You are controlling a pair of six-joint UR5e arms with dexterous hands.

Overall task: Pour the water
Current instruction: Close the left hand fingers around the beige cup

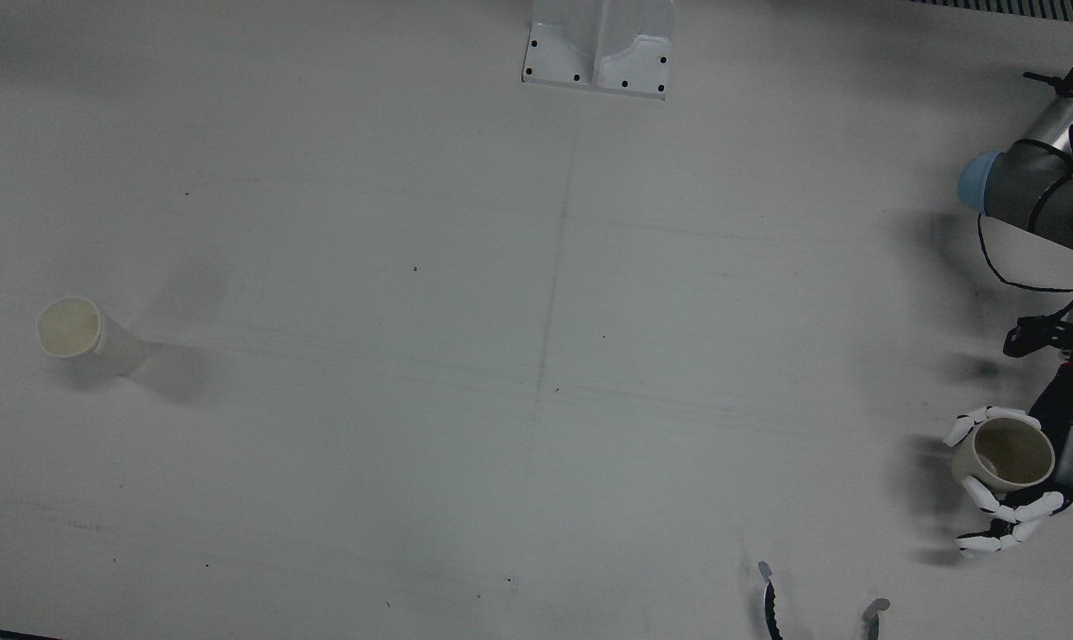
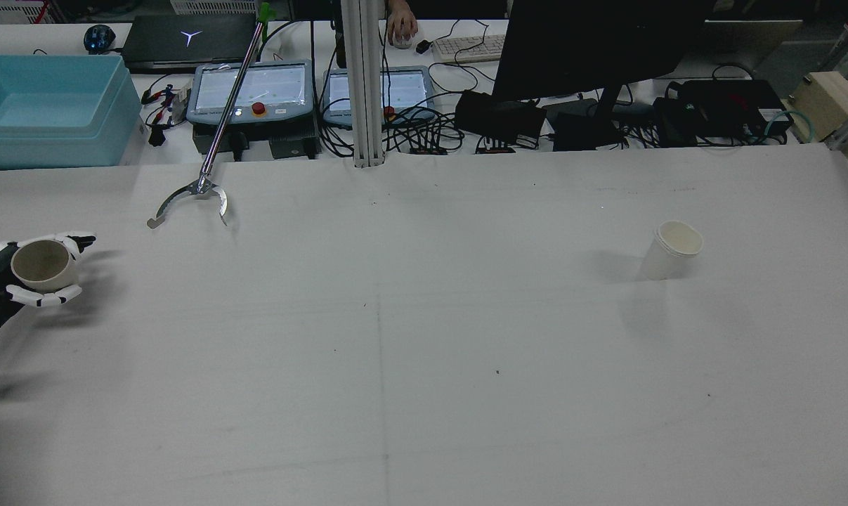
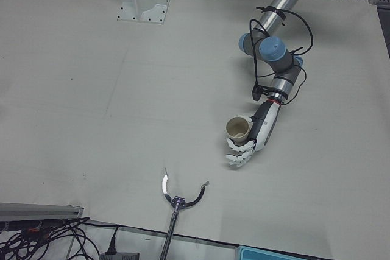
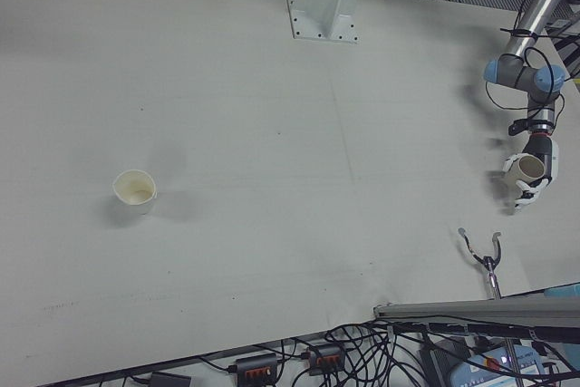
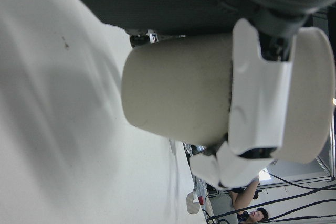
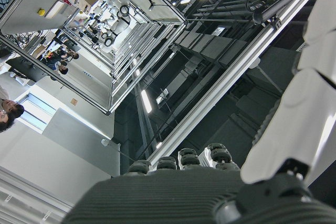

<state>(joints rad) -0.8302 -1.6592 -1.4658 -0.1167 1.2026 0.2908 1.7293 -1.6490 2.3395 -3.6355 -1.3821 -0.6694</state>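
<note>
The beige cup (image 1: 1003,455) is gripped upright by the left hand (image 1: 1012,502); it should be kept level while carried to the distant white cup (image 1: 78,331); the right hand is open and empty.

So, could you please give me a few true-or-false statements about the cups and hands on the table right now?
1. The left hand holds a beige cup upright. True.
2. The white paper cup lies tipped over on its side. False: it stands upright on the table.
3. The two cups are close together. False: they are at opposite ends of the table.
4. The reacher tool lies on the table, touching neither cup. True.
5. The right hand grips the white paper cup. False: nothing touches that cup; only the right hand's own camera shows part of that hand, aimed at the ceiling.
</note>
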